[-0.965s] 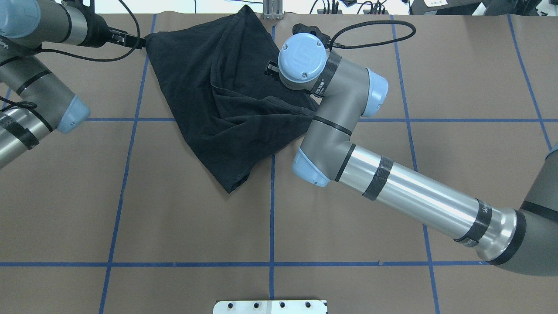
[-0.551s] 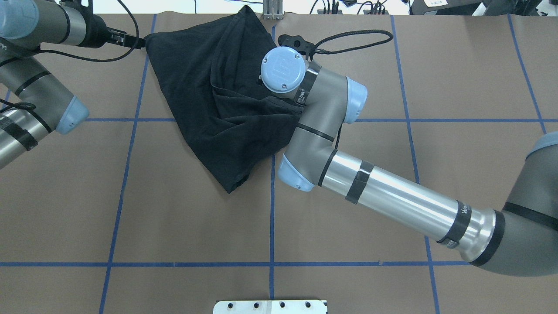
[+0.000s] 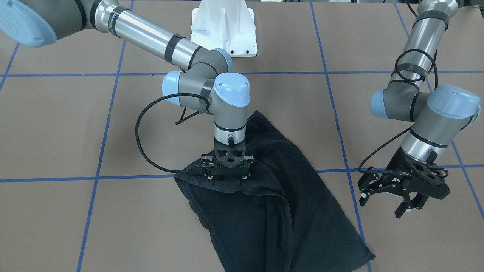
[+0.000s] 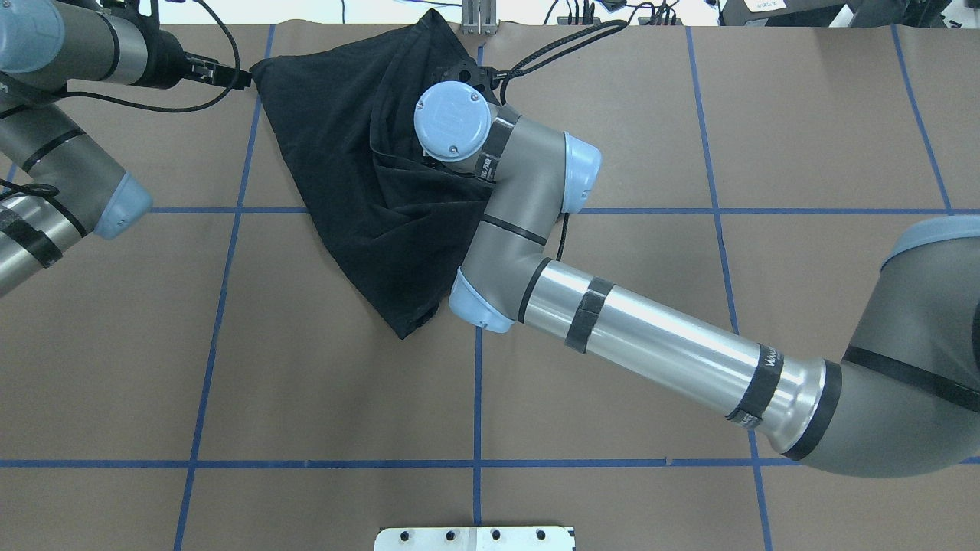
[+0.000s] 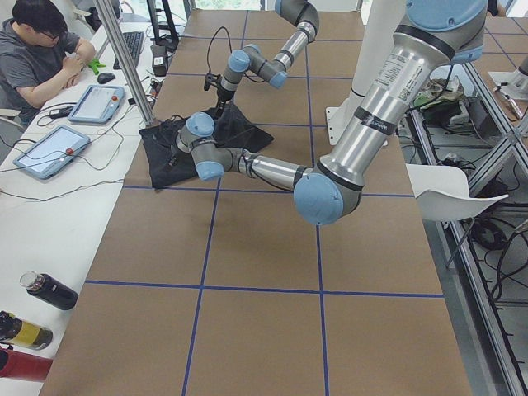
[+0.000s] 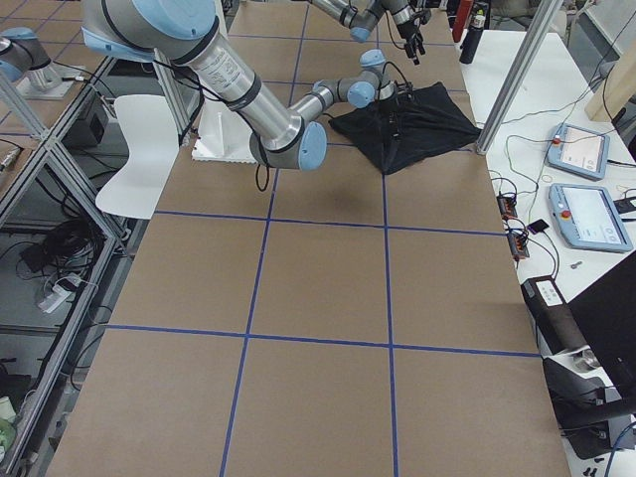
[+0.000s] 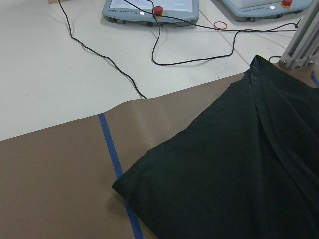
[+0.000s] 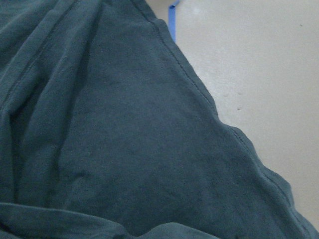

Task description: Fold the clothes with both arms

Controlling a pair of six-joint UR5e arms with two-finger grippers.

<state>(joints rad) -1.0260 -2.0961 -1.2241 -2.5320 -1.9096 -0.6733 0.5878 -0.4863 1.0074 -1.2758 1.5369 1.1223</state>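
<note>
From the front: right hand (image 3: 227, 174) above the black T-shirt (image 3: 302, 196), open over a raised fold; left hand (image 3: 382, 204) spread wide, just beside the cloth's edge, over the table (image 3: 56, 132). From overhead: T-shirt crumpled at the far edge, right arm (image 4: 651, 337) over it. From the left wrist: one shirt corner on blue tape (image 7: 110, 144).

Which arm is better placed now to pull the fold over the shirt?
Right. The right gripper is open above a raised fold of the black T-shirt; the left gripper hangs open beside it, off the cloth.
</note>
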